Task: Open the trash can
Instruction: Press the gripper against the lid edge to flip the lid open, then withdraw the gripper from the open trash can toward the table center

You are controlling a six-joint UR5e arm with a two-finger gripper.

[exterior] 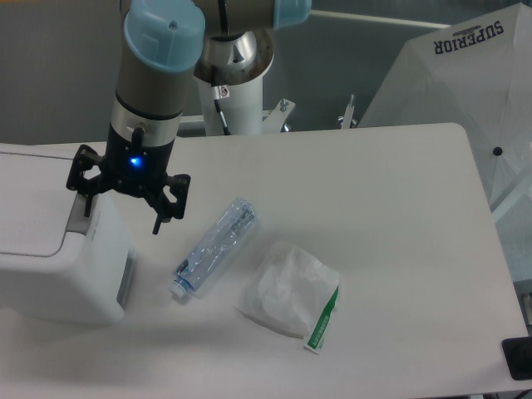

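- At the left edge of the counter [399, 208] stands the trash can [50, 249], white and boxy, its lid down and a grey tab on the right top edge, just under the arm.
- The end effector [119, 214] hangs over that right edge with its fingers spread wide and nothing between them; one finger sits by the grey tab, the other is out over the counter beyond the can's side.
- From this view I cannot tell whether the near finger touches the tab or only hovers above it, so a descent judged from here may land short or press too hard.
- If the finger comes down beside the tab instead of on it, it will likely push on the fixed rim and the lid will stay shut.
- A sideways push could shove the whole can leftward, since it looks light and nothing holds it in place.
- The outer finger hangs near the crushed plastic bottle [214, 246]; a swing to the right would pass high above it.
- The white bag with green print [288, 293] lies further off and seems out of reach of any small correction.
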